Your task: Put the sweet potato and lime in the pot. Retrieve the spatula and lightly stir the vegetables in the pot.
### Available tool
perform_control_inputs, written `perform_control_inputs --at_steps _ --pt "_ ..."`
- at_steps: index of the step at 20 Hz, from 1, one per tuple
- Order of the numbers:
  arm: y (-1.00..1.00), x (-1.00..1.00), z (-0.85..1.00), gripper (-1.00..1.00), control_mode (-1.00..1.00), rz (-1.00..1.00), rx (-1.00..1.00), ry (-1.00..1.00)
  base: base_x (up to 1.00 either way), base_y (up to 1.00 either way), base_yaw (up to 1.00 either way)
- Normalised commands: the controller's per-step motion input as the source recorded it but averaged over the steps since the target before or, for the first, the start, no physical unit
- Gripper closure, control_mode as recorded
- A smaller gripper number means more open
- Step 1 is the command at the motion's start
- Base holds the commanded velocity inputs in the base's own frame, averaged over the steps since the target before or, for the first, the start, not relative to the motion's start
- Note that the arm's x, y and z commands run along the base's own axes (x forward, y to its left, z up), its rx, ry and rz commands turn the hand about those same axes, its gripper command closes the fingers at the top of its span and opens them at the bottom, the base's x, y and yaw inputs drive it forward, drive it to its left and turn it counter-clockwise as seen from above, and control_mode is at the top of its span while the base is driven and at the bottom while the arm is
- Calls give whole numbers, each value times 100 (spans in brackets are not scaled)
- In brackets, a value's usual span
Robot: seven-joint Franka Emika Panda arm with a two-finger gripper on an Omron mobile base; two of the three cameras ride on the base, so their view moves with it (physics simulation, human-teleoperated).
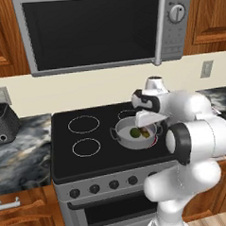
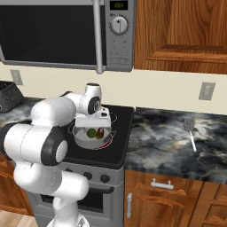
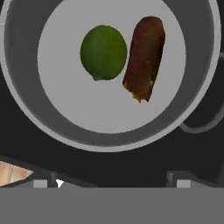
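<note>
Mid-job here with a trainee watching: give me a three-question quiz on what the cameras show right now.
1. True or false: the lime and the sweet potato both lie inside the pot.
2. Where is the spatula? A) in the pot B) on the marble counter right of the stove C) in the gripper
3. Fill in: the gripper above the pot is ____.

Key: 1 true; 2 B; 3 open, holding nothing.

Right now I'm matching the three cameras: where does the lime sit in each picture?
Left base view: lime in the pot, centre-right.
Right base view: lime in the pot, left of centre.
Hand view: lime, upper middle.
Shared landmark: sweet potato beside it.
</note>
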Motion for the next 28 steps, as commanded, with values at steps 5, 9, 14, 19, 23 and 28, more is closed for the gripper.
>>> perform_control_inputs --at_steps 5,9,14,19,23,28 --pt "-3 -99 13 -100 -100 0 1 -15 0 0 0" --pt "-3 -76 29 -100 -100 0 0 -14 0 0 0" --pt "0 -41 38 -100 -100 0 0 -6 0 0 0" --pt "0 -4 3 -100 -100 0 0 -3 0 0 0" --pt "0 0 0 -100 -100 0 0 0 0 0 0" --pt "0 0 0 -100 100 0 0 0 -14 -9 -3"
